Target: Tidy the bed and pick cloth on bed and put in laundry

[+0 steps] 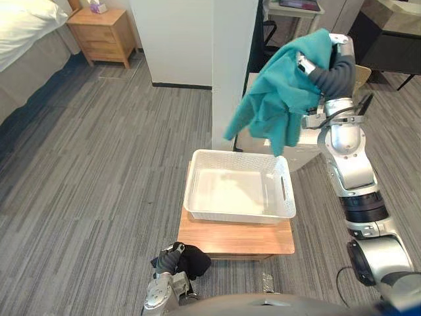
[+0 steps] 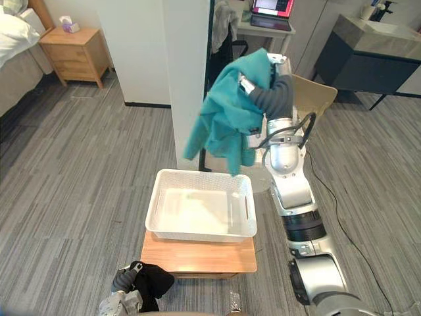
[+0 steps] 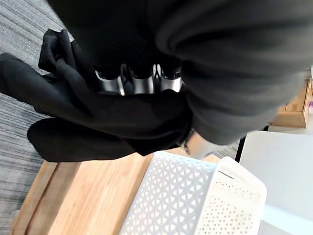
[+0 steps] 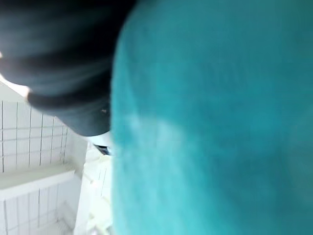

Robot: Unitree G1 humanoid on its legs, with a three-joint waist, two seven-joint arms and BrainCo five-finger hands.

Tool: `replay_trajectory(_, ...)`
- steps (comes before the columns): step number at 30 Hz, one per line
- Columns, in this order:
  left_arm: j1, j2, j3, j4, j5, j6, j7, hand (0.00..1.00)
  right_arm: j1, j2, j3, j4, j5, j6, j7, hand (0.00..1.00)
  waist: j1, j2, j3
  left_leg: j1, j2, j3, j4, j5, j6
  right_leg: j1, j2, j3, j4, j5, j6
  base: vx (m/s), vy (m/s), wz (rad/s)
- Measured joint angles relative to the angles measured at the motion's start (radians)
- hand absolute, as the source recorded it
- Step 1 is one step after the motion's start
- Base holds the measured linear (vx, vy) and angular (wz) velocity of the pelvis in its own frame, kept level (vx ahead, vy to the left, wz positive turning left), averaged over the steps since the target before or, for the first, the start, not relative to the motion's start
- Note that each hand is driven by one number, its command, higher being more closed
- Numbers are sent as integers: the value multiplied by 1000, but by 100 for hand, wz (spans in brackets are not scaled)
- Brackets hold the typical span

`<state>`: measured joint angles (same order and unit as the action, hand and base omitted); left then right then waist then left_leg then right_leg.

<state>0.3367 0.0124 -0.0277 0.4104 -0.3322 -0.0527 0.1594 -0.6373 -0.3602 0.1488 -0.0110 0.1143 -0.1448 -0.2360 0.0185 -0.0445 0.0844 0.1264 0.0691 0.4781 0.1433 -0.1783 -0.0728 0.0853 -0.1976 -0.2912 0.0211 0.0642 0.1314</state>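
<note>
Overhead, in the eye view, the right hand (image 1: 308, 64) grips a teal cloth (image 1: 279, 99) high above the white basket's (image 1: 238, 214) far right corner, likely for dropping in; the basket sits on the tabletop (image 1: 217, 240); in the left wrist view, the left hand's (image 3: 142, 83) fingers (image 3: 111, 82) curl round a black cloth (image 3: 73, 122), low beside the tabletop's near left; in the right wrist view, teal fabric hides that hand's fingers.

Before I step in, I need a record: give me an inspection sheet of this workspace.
surface: low wooden table on grey plank floor.
job's things: white perforated plastic basket on table, empty; teal cloth raised beyond basket; black cloth low by table's near corner.
clutter: nothing seen.
hands: right hand shut on teal cloth; left hand shut on black cloth.
cables: black cable on floor beside right arm.
surroundings: bed, wooden nightstand, white pillar.
</note>
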Motion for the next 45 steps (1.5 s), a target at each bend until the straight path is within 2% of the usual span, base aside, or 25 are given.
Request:
replay_trajectory(2,-1,4,4,1,0,0,0,100,1,26,26,29,0,0,5,100,0,0,0,-6,1,0,21,0,0,9,-1,-2,-13,13,-6,33,-21,8)
replay_trajectory(3,-3,10,22,3,0,0,0,100,8,69,35,58,0,2,12,100,8,-27,19,-60,5,0,137,-4,-3,23,-36,-5,-13,24,-6,22,-12,17)
replay_trajectory(4,-17,7,33,12,0,-2,0,100,13,99,40,81,0,1,12,100,9,-51,37,-83,0,10,135,-56,20,29,-64,1,-9,24,-6,-8,-22,26)
replay_trajectory(5,-21,3,31,18,0,-2,-1,100,15,106,42,98,0,2,13,100,5,-31,33,-68,-2,9,-5,-32,24,28,-61,-3,-3,26,-3,-43,32,33)
replay_trajectory(6,-27,-12,29,11,0,-2,-1,100,24,107,41,120,-1,8,17,100,-8,-1,41,-53,22,14,-132,114,54,22,-43,-11,19,11,18,-52,61,23)
replay_trajectory(7,-23,-14,40,4,0,-3,0,100,58,127,63,143,-2,18,23,100,11,-21,43,-61,4,19,-135,131,64,5,-63,-25,27,2,26,-29,76,13)
replay_trajectory(9,-23,16,43,3,0,-3,0,100,96,173,70,176,-13,38,37,100,29,-29,51,-75,0,15,-141,129,68,-7,-64,-31,27,3,22,13,-10,4)
replay_trajectory(11,-21,27,65,2,0,-3,0,100,131,214,69,222,-20,51,40,100,31,-32,71,-76,1,7,-139,128,70,-6,-61,-28,27,-1,18,22,-72,11)
replay_trajectory(13,-10,27,79,2,0,-3,0,100,175,236,68,260,-21,67,41,100,33,-22,86,-79,2,6,-136,128,70,-5,-60,-28,30,-11,3,5,-104,2)
replay_trajectory(15,-13,23,79,-4,0,-4,0,100,204,236,46,312,-22,77,39,100,29,8,132,-102,6,3,-118,128,70,-18,-60,-28,45,-20,-7,-32,-103,3)
replay_trajectory(20,-50,13,75,-6,0,-9,-1,100,207,230,-57,436,-21,95,21,100,24,34,219,-149,-2,4,-87,131,74,-83,-90,-27,119,-83,-7,-81,-80,0)
replay_trajectory(21,-51,13,74,-7,0,-14,-1,100,206,227,-71,466,-21,95,13,0,21,44,228,-166,-2,4,-81,131,75,-107,-93,-25,136,-90,-5,-101,-71,0)
replay_trajectory(27,-69,15,69,-7,-7,-30,-2,100,208,217,-103,609,-23,109,-4,0,-6,87,266,-215,-1,11,-63,141,79,-159,-100,-21,149,-102,-5,-52,-44,-3)
replay_trajectory(37,-76,15,70,-7,-6,-46,-7,100,213,214,-90,625,-99,117,2,0,-12,89,268,-215,-1,22,-92,167,74,-160,-86,0,109,-99,-2,-12,-26,-5)
replay_trajectory(40,-79,15,78,-40,-6,-46,-6,100,254,196,-95,557,-101,117,7,0,-14,87,268,-213,-4,8,-114,184,73,-143,-81,-13,81,-94,5,18,-26,17)
replay_trajectory(45,-77,14,155,-168,-5,-47,6,100,303,176,-149,405,-179,116,5,0,-22,75,261,-177,-5,6,-154,204,69,-110,-70,-22,58,-85,5,15,-13,1)
